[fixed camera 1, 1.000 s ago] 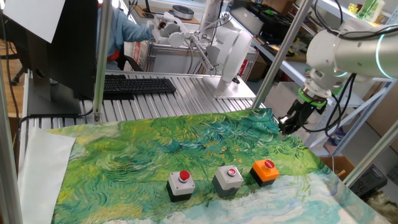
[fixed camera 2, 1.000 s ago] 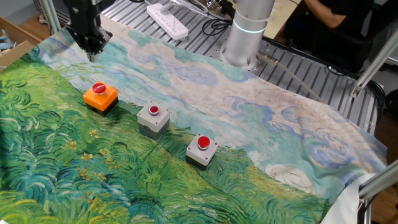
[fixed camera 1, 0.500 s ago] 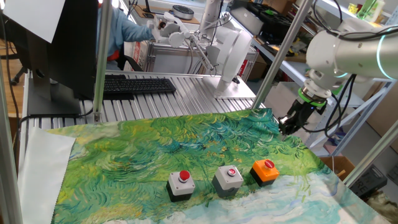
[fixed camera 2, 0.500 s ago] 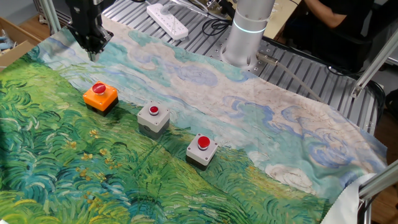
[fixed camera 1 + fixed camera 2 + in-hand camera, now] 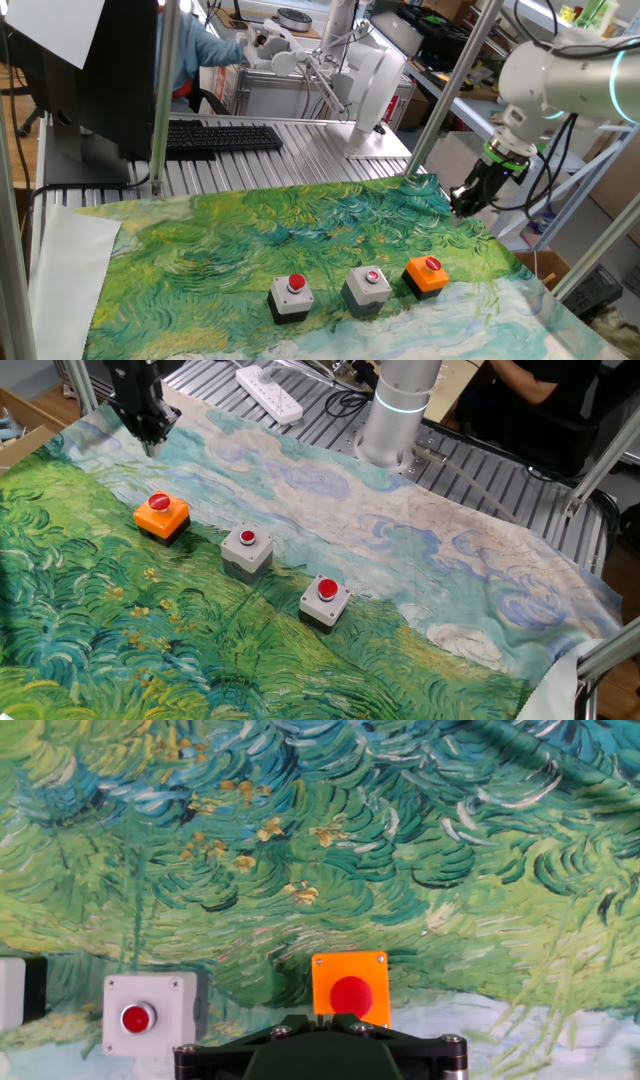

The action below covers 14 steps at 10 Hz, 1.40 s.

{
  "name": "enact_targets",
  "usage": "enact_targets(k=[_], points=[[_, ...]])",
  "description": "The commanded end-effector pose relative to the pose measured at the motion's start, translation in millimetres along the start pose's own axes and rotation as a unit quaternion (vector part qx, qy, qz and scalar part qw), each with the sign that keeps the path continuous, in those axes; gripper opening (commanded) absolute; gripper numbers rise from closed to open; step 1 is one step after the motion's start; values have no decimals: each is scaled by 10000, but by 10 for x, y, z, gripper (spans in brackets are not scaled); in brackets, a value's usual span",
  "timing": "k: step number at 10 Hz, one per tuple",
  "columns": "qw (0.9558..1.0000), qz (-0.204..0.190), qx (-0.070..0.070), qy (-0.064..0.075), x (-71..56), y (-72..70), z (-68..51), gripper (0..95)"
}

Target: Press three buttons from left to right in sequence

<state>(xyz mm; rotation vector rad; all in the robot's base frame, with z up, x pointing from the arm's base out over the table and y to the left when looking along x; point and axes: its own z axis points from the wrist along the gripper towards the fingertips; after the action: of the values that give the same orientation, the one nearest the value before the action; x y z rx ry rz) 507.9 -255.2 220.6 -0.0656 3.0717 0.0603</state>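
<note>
The gripper point(image 5: 461, 207) hangs in the air above the far right corner of the painted cloth point(image 5: 300, 240), touching nothing. From one fixed view its dark fingers point down and toward the cloth, tilted off vertical, with the black wrist above them and a green ring where the wrist joins the white arm point(image 5: 560, 80). The arm bends in from the right edge of that view, a pale blue lit band on its elbow joint. In the other fixed view the gripper point(image 5: 148, 440) shows as a dark column coming down from the top left corner, its tip over the pale part of the cloth point(image 5: 330, 530). The fingers are closed, and the hand view shows only the dark edge of the gripper body along the bottom.

The orange button point(image 5: 427, 274) sits on the cloth nearest the gripper, well apart from it and lower down. The middle grey button point(image 5: 367, 287) stands just beside it, and the left grey button point(image 5: 290, 296) a little farther along, the three in a slightly slanted row. In the hand view the orange button point(image 5: 350, 990) lies just above the gripper body, the middle grey button point(image 5: 155, 1013) to its left, and a sliver of the third at the left edge.

The white arm base point(image 5: 395, 410) stands on the ribbed metal table point(image 5: 500, 480) past the cloth.
</note>
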Motion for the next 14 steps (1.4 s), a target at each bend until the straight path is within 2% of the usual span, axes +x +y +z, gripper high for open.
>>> enact_targets(k=[1,6,14], points=[[10000,-3,53,15,60,23,-35,0],[9999,-6,136,27,90,39,-38,0],[9999,27,134,21,96,56,21,0]])
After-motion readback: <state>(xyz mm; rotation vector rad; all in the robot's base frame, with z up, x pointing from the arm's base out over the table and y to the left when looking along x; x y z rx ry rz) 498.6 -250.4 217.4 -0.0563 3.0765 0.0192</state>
